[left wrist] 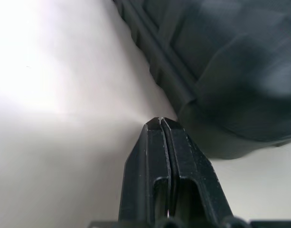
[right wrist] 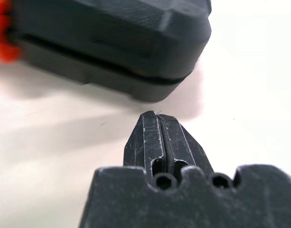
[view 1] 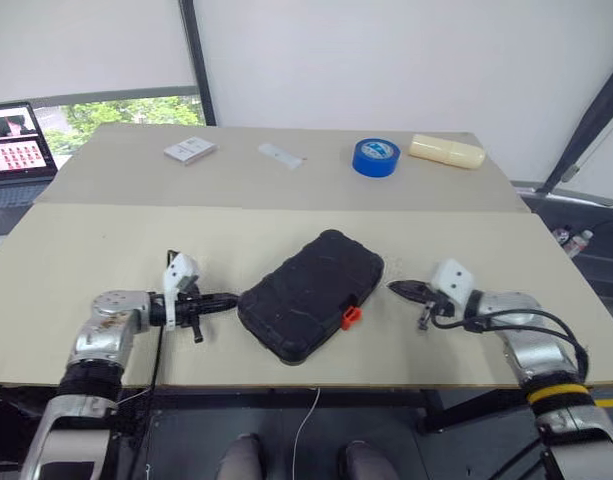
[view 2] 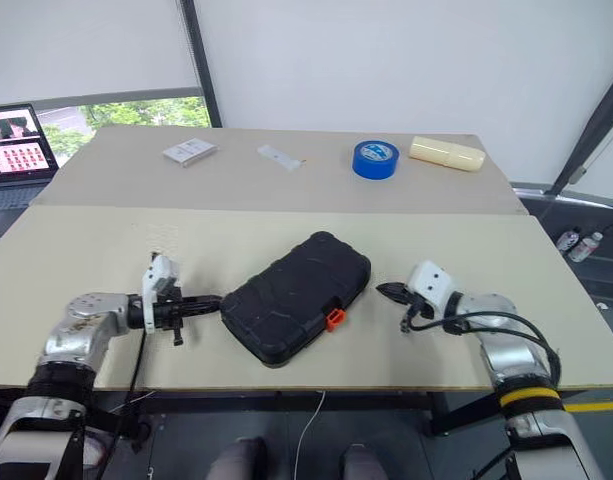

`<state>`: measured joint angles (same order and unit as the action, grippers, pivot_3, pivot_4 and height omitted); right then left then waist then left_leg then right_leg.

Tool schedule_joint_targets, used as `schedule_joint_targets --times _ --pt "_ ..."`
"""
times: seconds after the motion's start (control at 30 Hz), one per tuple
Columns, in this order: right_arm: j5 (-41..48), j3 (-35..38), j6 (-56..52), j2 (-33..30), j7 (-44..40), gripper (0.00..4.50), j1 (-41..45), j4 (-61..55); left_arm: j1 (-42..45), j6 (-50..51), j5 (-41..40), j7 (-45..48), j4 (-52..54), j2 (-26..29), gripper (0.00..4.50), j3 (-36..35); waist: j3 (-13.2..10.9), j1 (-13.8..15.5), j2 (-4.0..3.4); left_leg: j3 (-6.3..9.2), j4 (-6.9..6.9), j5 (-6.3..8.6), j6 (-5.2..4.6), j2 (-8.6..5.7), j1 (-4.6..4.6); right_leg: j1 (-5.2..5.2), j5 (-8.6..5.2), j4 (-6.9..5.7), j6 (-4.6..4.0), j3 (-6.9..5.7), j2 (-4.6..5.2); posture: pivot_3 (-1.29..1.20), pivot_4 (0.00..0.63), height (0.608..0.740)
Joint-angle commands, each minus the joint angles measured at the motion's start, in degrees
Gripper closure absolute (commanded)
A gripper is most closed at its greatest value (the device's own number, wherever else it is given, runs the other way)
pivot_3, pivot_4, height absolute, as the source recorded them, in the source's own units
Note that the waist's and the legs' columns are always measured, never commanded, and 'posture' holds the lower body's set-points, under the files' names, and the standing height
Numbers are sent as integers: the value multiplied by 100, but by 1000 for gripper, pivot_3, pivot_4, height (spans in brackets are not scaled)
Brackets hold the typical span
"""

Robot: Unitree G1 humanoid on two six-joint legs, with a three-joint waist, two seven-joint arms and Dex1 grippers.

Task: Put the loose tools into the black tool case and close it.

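Head camera, both eyes: the black tool case lies shut and diagonal near the front edge of the beige surface, its small orange latch on its right side. No brand or lettering can be read on the case. At the back of the surface lie a blue tape roll, a cream oblong case, a small white card box and a flat white packet; any print on them is too small to read. A laptop at the far left shows a grid of small pictures, not legible.

The left arm reaches in low from the left, forearm roughly level, its left pincer pointing right at the case's near left corner, tip just beside it; contact cannot be told. The right arm comes in from the right, its right pincer pointing left, tip near the case's right side but apart from it.

Left wrist view: the left pincer's fingers are pressed together with nothing between them, the tip just short of the case's rounded corner.

Right wrist view: the right pincer's fingers are likewise pressed together and empty, pointing at the case's corner, with bare surface between. The latch shows as an orange blur.
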<state>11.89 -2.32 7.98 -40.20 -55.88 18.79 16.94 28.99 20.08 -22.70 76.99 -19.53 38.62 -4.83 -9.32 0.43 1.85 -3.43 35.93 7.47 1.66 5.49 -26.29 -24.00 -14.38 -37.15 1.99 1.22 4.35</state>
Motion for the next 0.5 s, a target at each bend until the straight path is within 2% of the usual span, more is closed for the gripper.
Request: schedule_joint_targets --times 0.03,0.07,0.17,0.27,0.37,0.5 --pt "458 288 -608 -115 -73 4500 -635 -1087 439 718 -596 -272 1147 -539 4423 241 1 43 -3 -1 3 0 0 -1 -1 0 0 0 1 1 1 0 150 740" --pt "501 304 -753 -116 -40 4500 -821 -1313 518 797 -608 -401 1344 -720 4423 365 1 67 -3 2 8 0 0 -4 1 13 0 -1 4 0 2 0 150 740" --pt "453 239 -942 39 161 4500 -1207 -1787 691 532 159 -988 1240 -1270 4423 1099 3 70 -7 3 29 0 0 -6 7 34 -6 3 29 2 1 0 150 740" --pt "343 126 -1117 164 287 4500 -1357 -2047 815 -100 943 -1351 761 -1471 4423 1654 3 -32 -7 6 34 0 0 -8 30 55 -10 6 51 12 -4 0 150 740" --pt "225 -162 -1534 372 468 4500 -1294 -2259 657 -105 1479 -1422 618 -1574 4423 2380 10 -67 -16 13 23 0 0 -8 72 80 -6 6 46 29 -17 0 150 740" --pt "111 -439 -1926 643 629 4500 -1069 -2389 376 148 1559 -1432 836 -1623 4423 2568 51 -56 -47 11 4 15 23 -29 112 108 -38 12 5 39 0 0 150 740"
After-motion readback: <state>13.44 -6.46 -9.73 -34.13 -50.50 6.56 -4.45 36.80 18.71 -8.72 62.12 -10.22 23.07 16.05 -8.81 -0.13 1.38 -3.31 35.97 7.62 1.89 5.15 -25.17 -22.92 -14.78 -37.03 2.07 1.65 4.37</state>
